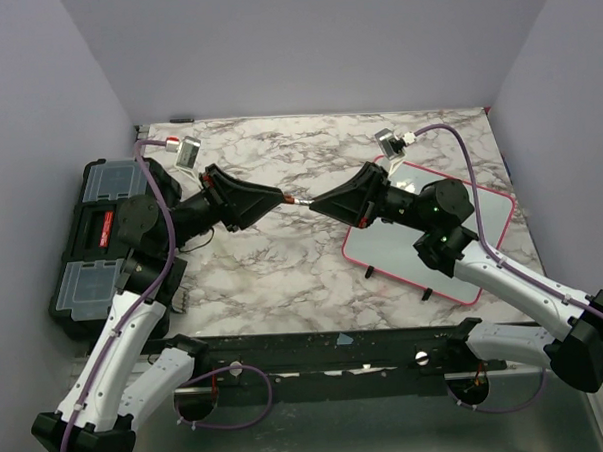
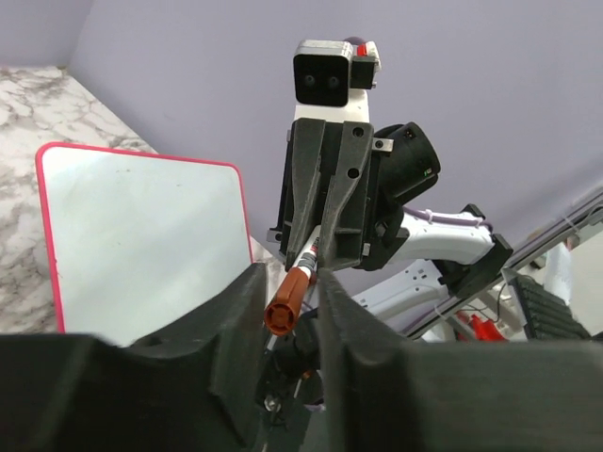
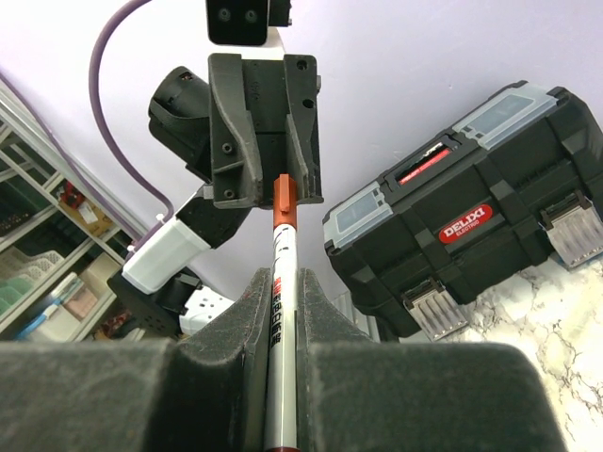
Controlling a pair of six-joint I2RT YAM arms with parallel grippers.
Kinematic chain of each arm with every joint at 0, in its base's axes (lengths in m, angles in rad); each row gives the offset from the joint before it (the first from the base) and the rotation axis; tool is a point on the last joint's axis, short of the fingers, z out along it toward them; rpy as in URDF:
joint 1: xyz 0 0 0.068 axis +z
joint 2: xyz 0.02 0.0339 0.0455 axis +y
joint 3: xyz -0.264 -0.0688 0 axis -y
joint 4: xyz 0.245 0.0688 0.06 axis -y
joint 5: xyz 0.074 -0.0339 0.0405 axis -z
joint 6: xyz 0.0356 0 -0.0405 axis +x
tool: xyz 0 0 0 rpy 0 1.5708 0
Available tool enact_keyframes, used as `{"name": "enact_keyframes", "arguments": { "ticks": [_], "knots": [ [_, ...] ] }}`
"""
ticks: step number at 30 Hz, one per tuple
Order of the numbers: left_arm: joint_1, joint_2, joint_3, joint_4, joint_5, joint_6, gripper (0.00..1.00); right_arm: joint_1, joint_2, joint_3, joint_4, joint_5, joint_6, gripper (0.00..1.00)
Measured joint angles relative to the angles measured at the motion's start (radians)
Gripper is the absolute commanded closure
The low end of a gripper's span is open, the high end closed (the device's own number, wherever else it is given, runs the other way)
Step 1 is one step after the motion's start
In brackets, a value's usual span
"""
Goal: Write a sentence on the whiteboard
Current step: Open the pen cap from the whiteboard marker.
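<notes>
Plain lavender walls (image 1: 304, 46), marble-patterned tabletop (image 1: 269, 272), black toolbox (image 1: 82, 251) at its left edge

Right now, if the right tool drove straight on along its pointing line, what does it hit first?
The left tool, facing it nose to nose. The marker that the right tool clamps leads the way, its cap sitting between the left tool's fingers.

Left arm (image 1: 136, 323): extended from lower left toward frame centre. Left gripper (image 1: 283, 199): jaws flanked the marker (image 3: 283, 282) cap, hold unclear. Right arm (image 1: 514, 282): extended from lower right. Right gripper (image 1: 314, 204): clamped on the marker.
</notes>
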Motion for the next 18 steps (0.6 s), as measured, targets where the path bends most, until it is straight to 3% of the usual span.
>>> {"name": "enact_keyframes", "arguments": {
  "ticks": [4,18],
  "knots": [
    [0.0,0.012,-0.001,0.021,0.005,-0.015,1.0,0.0,0.0,0.0,0.0,0.0,-0.002,0.99],
    [0.017,0.012,0.003,-0.048,0.002,-0.002,1.0,-0.001,-0.008,-0.004,-0.051,0.007,-0.042,0.99]
  ]
}}
